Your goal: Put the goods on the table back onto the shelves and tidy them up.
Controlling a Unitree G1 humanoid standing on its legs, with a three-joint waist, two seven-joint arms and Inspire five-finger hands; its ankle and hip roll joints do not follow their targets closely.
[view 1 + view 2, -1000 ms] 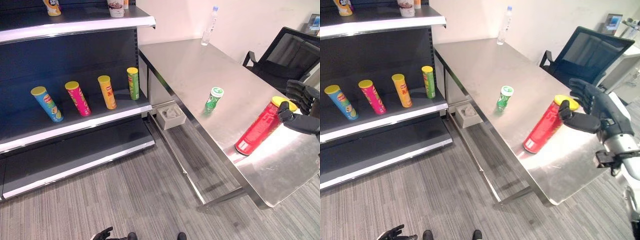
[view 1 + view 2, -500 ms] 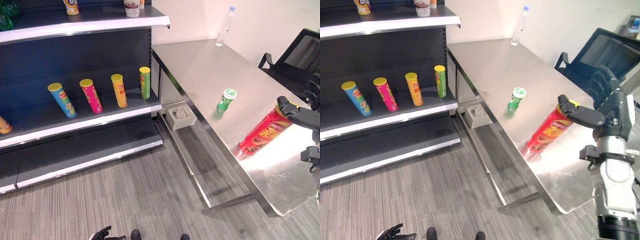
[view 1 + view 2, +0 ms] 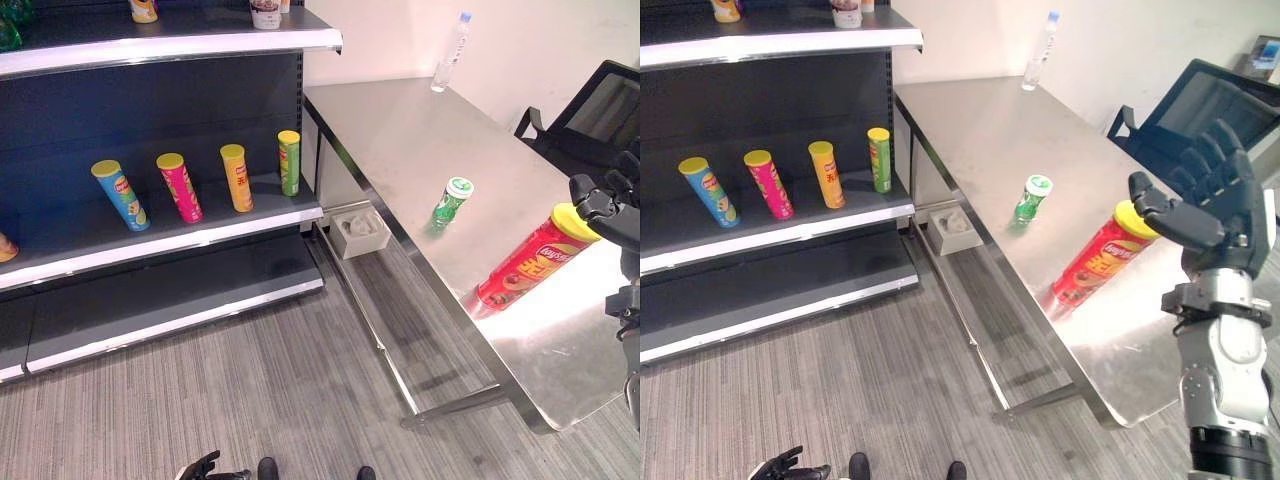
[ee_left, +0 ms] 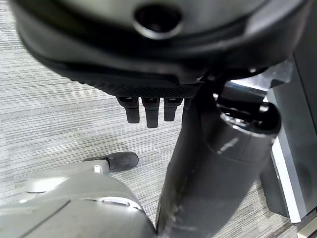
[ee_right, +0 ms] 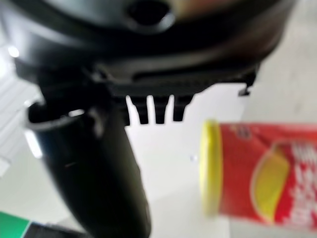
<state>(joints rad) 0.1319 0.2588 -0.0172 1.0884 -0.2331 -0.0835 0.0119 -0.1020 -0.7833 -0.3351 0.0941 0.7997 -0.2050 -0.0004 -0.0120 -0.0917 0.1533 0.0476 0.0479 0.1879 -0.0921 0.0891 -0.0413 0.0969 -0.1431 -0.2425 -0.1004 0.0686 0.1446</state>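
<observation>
A tall red can (image 3: 530,266) with a yellow lid stands on the steel table (image 3: 400,130) near its front right. My right hand (image 3: 1206,206) hovers open just right of the lid, its thumb close to it and its fingers spread upward. In the right wrist view the red can (image 5: 267,173) shows apart from the hand's thumb (image 5: 99,168). A small green can (image 3: 450,200) stands mid-table. My left hand (image 3: 200,467) hangs low over the floor, and its fingers (image 4: 148,111) are straight and hold nothing.
The middle shelf (image 3: 160,255) carries a blue (image 3: 120,195), a pink (image 3: 178,187), an orange (image 3: 236,178) and a green can (image 3: 289,163). A clear bottle (image 3: 455,40) stands at the table's far end. A black chair (image 3: 1185,110) is behind the table, a white box (image 3: 360,232) under it.
My right hand has risen and its thumb has come off the red can's lid. The can has turned its label to the camera. The camera swung left over the second.
</observation>
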